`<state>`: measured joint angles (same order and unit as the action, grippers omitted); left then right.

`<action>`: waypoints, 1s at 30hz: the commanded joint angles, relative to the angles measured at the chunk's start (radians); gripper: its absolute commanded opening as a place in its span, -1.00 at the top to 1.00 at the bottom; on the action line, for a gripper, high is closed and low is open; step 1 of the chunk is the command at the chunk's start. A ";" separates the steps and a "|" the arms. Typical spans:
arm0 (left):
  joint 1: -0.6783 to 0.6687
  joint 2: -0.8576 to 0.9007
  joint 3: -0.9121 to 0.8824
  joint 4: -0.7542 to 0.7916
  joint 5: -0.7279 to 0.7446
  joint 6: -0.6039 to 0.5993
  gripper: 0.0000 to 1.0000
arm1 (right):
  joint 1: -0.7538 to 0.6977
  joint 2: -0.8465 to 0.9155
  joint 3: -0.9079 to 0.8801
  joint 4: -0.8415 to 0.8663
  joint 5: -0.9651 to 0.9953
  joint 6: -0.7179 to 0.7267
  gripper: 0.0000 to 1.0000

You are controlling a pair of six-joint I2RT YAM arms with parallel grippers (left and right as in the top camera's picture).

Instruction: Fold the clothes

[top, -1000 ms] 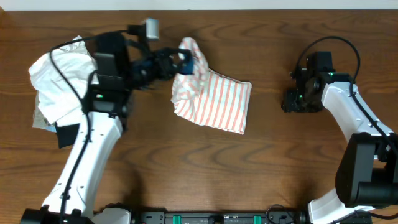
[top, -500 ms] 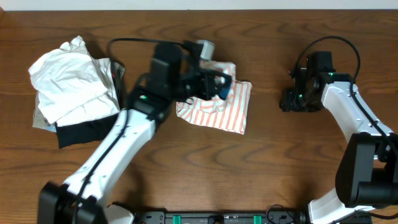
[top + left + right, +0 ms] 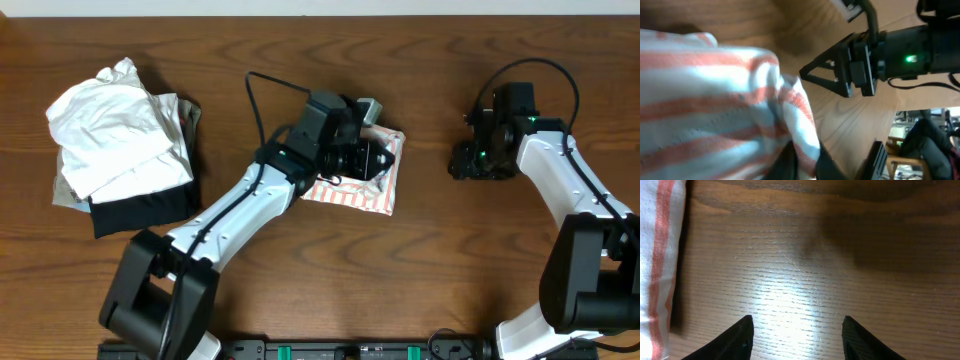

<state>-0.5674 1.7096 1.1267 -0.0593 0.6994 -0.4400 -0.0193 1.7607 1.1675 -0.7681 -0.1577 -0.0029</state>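
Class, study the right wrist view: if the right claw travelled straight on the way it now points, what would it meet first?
Probably the bare wooden table, straight ahead of the right claw. The striped shirt lies off to the side, outside that line; depth is unclear.

No text, label, brand, number or sign can be read in any view. On the shirt (image 3: 378, 196) only stripes are seen, and only bare wood grain is seen on the desk (image 3: 450, 270).
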 commanded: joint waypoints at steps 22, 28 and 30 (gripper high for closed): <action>0.244 -0.178 0.031 -0.241 -0.248 0.174 0.18 | 0.027 -0.005 0.302 0.018 -0.543 -0.080 -0.20; 0.241 -0.126 0.021 -0.277 -0.248 0.174 0.18 | 0.095 -0.002 0.324 0.080 -0.710 -0.076 -0.51; 0.241 -0.100 0.020 -0.276 -0.248 0.174 0.18 | 0.132 0.006 0.324 0.100 -0.755 -0.066 -0.21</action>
<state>-0.3256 1.5639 1.1389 -0.3332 0.4698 -0.2867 0.0551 1.7603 1.4857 -0.6895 -0.7345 -0.0692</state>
